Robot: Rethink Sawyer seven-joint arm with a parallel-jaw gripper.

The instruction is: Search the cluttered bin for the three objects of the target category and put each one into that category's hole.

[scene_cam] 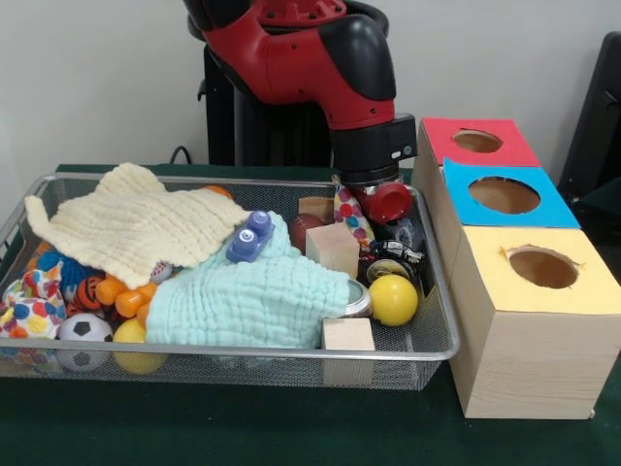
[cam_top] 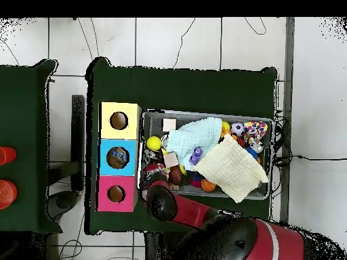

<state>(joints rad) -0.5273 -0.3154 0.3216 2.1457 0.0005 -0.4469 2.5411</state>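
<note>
overhead shows blue hole [cam_top: 117,157] filled (front doesn't), pincer hidden

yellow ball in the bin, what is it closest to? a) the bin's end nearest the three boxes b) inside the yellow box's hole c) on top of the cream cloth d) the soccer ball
a: the yellow ball lies by the wire bin's end next to the yellow-topped box.

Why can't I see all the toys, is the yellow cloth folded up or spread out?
Spread out. The pale yellow cloth lies opened flat over the toys at one end of the wire bin, with an edge overlapping the mint cloth.
</note>
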